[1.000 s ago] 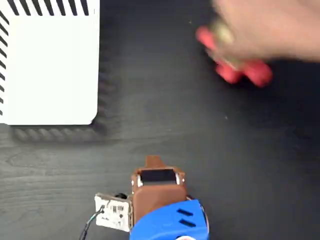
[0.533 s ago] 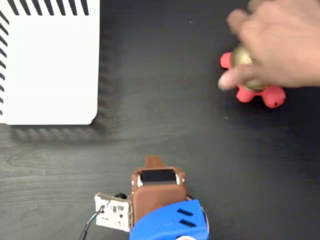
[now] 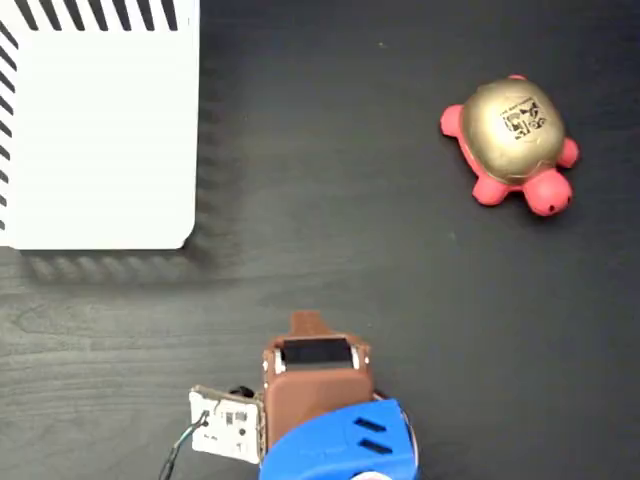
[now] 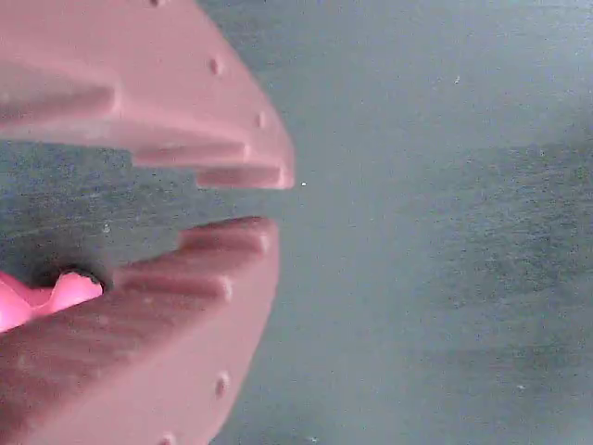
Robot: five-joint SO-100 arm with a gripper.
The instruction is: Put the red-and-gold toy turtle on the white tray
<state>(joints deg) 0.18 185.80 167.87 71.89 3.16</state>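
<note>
The red-and-gold toy turtle [image 3: 510, 140] stands alone on the dark table at the upper right of the fixed view, its gold shell and code sticker facing up. The white tray [image 3: 100, 130] with black edge stripes lies at the upper left and has nothing on it. My gripper [image 3: 308, 322] is at the bottom centre, folded over the brown and blue arm, far from both the turtle and the tray. In the wrist view my gripper [image 4: 273, 199] has its jaws almost together with nothing between them, over bare table. Part of the turtle shows at the lower left edge there, but not the tray.
A small circuit board with wires [image 3: 225, 422] hangs at the left of the arm's base. The dark wood-grain table [image 3: 400, 300] spreads between the arm, the tray and the turtle.
A person's hand brought the turtle in at the upper right, set it down and has withdrawn out of view. The arm has not moved.
</note>
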